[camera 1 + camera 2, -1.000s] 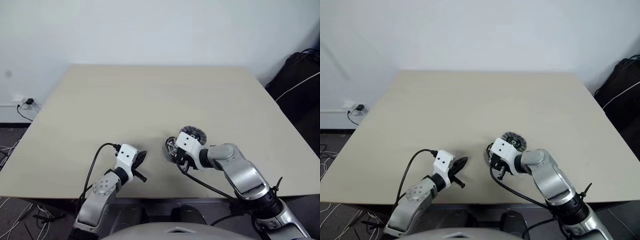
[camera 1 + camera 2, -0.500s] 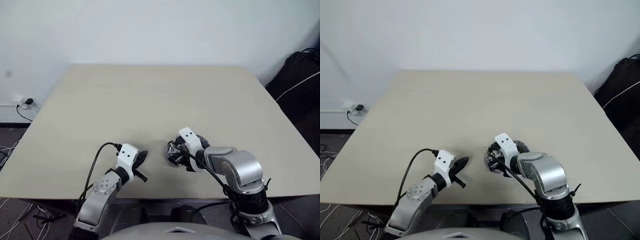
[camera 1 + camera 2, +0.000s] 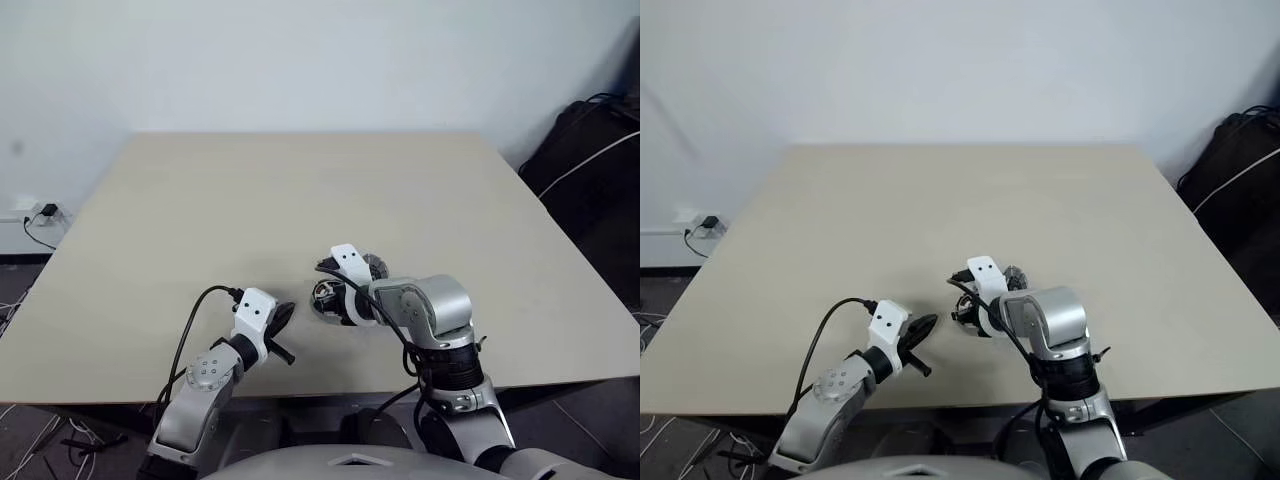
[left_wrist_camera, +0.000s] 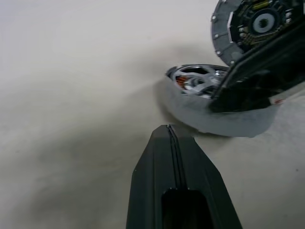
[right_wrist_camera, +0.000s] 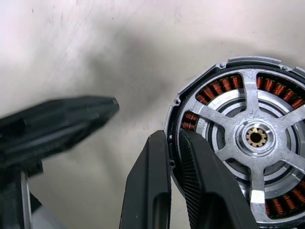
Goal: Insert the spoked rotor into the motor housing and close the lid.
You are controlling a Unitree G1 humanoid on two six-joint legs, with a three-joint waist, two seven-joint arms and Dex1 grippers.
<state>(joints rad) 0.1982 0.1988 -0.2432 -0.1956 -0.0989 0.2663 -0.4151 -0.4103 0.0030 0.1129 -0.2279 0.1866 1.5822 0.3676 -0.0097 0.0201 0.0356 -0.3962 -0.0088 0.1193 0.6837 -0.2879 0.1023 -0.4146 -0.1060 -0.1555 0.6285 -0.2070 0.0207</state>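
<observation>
My right gripper (image 5: 174,157) points down at the motor housing (image 5: 248,143), which lies flat on the beige table (image 3: 300,190) near its front edge, a little right of the middle. My two black fingers (image 5: 147,191) stand only a narrow gap apart and straddle the housing's dark outer rim: one finger is outside the rim, the other lies over the edge, just above the copper-orange windings. Whether that counts as a firm hold I cannot tell; the fingers touch the rim and the housing rests on the table. The spoked rotor (image 5: 259,138) sits inside the housing, its silvery spokes running from a central hub with a small brass-coloured bore out across the ring of windings, the copper coils showing through between the spokes. The lid (image 4: 252,24) stands tilted up on its edge just beyond the housing, with its ribbed face and dark centre showing, so the housing is uncovered. My left gripper (image 3: 281,312) hovers low over the table just to the left of the housing, near it but not touching, with its fingers (image 4: 174,162) pressed together and nothing between them.
</observation>
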